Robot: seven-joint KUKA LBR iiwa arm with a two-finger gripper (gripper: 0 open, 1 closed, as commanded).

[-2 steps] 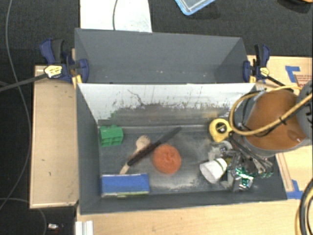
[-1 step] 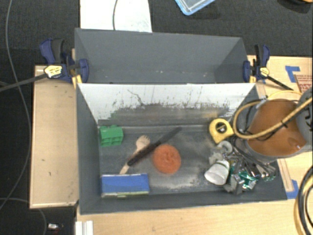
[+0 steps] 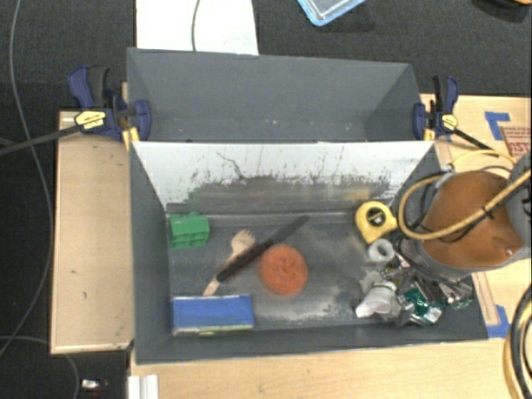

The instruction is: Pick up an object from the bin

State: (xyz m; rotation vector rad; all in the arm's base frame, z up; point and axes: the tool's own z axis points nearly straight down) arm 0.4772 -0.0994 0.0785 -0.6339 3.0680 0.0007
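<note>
Gripper low in the bin, grip impossible to tell, apparently nothing lifted yet; orange ball waits leftward.

— What colour is the bin?
— Grey, and its far wall is pale with dark streaks.
— And on the left?
— A green block. Nearer, a blue slab with a yellowish edge.
— The middle?
— An orange-red ball and a black knife across a pale tan fork.
— The right?
— A yellow round thing. The wrist cover is orange-brown.
</note>
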